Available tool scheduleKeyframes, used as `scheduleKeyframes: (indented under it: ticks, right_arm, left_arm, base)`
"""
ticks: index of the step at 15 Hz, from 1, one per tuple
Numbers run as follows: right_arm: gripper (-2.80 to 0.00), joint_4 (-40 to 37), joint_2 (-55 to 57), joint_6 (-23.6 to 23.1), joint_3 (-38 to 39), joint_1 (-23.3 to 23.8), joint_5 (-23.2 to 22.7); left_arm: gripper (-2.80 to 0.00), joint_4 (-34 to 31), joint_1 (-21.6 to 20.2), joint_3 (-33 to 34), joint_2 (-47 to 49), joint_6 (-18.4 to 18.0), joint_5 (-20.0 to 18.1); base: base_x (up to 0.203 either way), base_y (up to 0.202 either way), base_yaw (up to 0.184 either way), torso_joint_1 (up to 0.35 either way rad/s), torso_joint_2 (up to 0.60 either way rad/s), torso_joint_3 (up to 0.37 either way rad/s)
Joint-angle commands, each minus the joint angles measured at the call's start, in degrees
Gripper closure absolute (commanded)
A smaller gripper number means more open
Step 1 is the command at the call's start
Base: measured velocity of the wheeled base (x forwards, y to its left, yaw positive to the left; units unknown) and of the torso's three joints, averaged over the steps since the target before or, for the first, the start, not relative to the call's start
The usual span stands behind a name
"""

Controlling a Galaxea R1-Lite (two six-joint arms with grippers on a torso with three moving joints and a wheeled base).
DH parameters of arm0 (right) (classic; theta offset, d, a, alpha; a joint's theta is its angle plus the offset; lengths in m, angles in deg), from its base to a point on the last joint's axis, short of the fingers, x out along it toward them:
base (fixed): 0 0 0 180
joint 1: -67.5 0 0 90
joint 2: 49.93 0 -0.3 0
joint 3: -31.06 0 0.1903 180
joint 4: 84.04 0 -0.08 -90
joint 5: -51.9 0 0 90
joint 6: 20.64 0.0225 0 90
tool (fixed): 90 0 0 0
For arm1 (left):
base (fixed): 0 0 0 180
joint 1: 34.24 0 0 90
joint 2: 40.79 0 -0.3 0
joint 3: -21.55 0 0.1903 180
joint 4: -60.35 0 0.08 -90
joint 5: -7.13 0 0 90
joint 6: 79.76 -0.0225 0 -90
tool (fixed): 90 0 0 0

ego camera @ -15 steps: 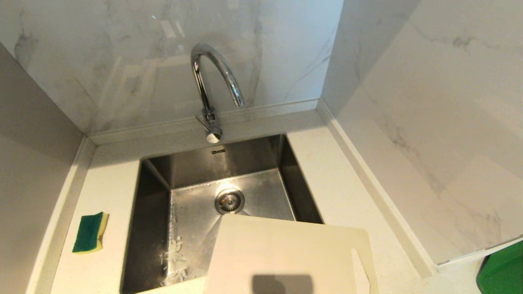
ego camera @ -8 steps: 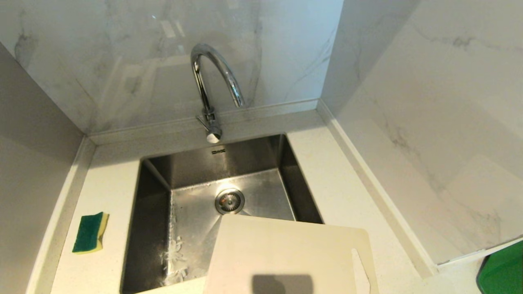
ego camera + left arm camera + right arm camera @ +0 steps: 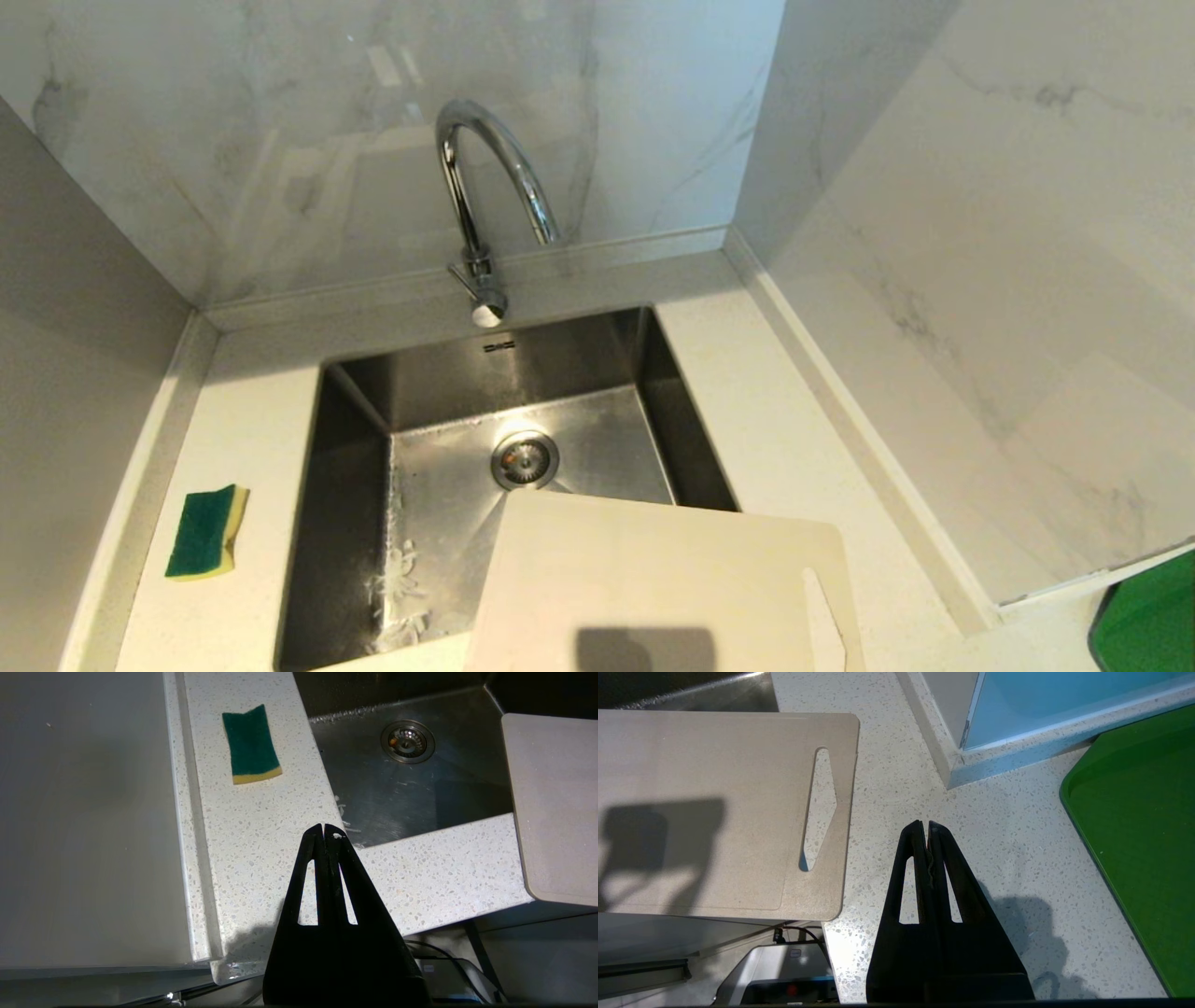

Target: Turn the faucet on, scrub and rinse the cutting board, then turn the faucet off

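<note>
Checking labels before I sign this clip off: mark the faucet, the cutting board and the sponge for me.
faucet (image 3: pixel 471 224), head view, on the upright chrome stem.
cutting board (image 3: pixel 653 579), head view, on its flat top face.
sponge (image 3: pixel 203 532), head view, on the green scrubbing side.

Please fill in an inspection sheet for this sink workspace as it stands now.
Surface: speckled counter around a steel sink.
Job's things: faucet behind the sink, no water seen running; board lies flat, bridging the sink's near right corner.
Clutter: sponge on the counter left of the sink; green tray at far right.
Grippers: left tool shut, empty, over the counter's near edge; right tool shut, empty, right of the board.
Cables: dark cable below the counter edge.
Surroundings: marble-look walls.
</note>
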Motion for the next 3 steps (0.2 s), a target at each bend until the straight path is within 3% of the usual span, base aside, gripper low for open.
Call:
scheduleKeyframes:
  ticks: [1,3]
  right_arm:
    - [0.0,-0.07,0.0,0.01,-0.01,0.0,0.0]
    - [0.0,-0.07,0.0,0.01,-0.01,0.0,0.0]
  left_arm:
    - [0.0,-0.03,0.0,-0.01,0.15,0.01,0.0]
    - [0.0,-0.06,0.0,-0.01,0.07,0.01,0.0]
  base:
    - [0.0,0.0,0.0,0.0,0.0,0.0]
    - [0.0,0.0,0.0,0.0,0.0,0.0]
